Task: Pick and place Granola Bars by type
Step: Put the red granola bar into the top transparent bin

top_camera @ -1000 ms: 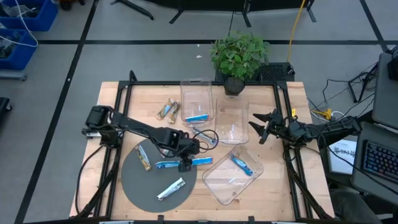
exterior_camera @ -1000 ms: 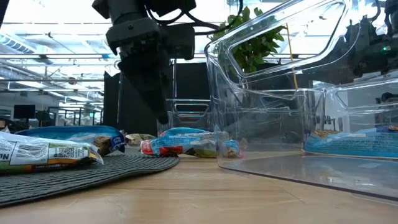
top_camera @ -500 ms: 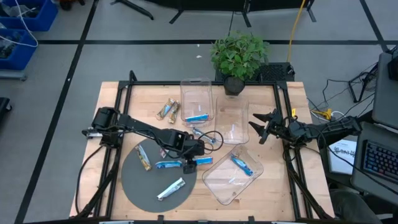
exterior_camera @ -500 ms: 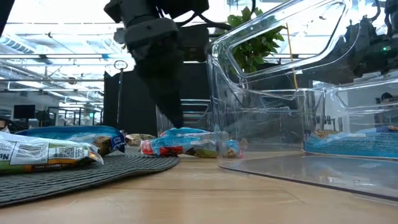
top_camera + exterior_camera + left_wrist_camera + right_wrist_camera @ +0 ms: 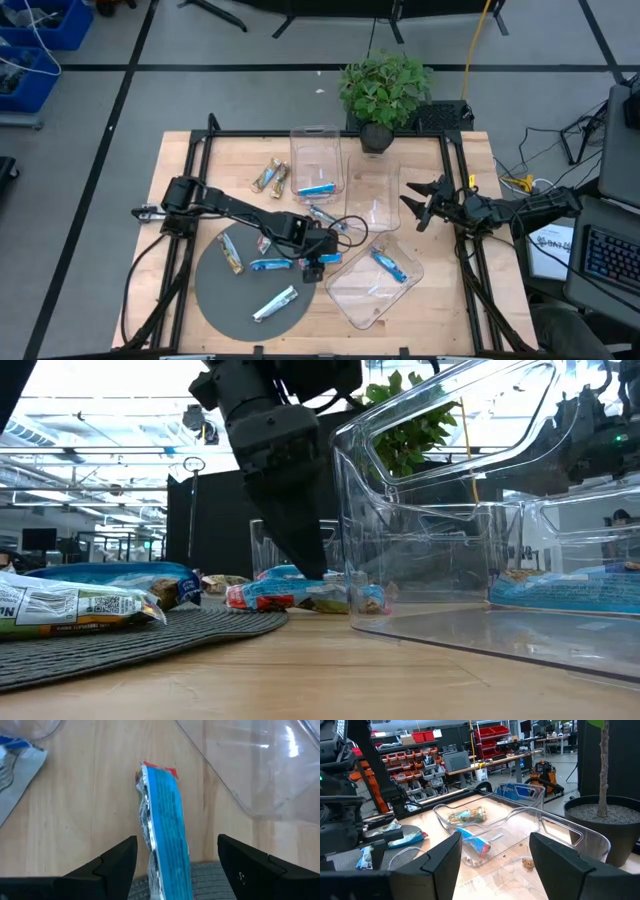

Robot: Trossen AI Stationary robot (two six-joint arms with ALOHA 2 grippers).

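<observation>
A blue bar with a red end (image 5: 165, 820) lies partly on the round grey mat (image 5: 215, 290) and partly on the wood (image 5: 330, 257). My left gripper (image 5: 175, 867) is open just above it, pointing steeply down, one finger on each side and neither touching (image 5: 305, 560). On the mat lie another blue bar (image 5: 268, 264), a tan bar (image 5: 230, 252) and a silvery bar (image 5: 275, 303). Two tan bars (image 5: 268, 177) lie on the table at the far left. My right gripper (image 5: 420, 205) waits open at the table's right edge.
Three clear bins stand on the table. The far one (image 5: 316, 150) holds a blue bar (image 5: 316, 188), the middle one (image 5: 375, 195) is beside it, and the near right one (image 5: 375, 295) holds a blue bar (image 5: 388, 264). A silvery bar (image 5: 325, 215) lies between them. A potted plant (image 5: 385, 90) stands at the far edge.
My left gripper has gone toward the table's right edge and sunk, from over the mat to the blue bar at the mat's right rim. Its fingers have stayed open. No bar has moved.
</observation>
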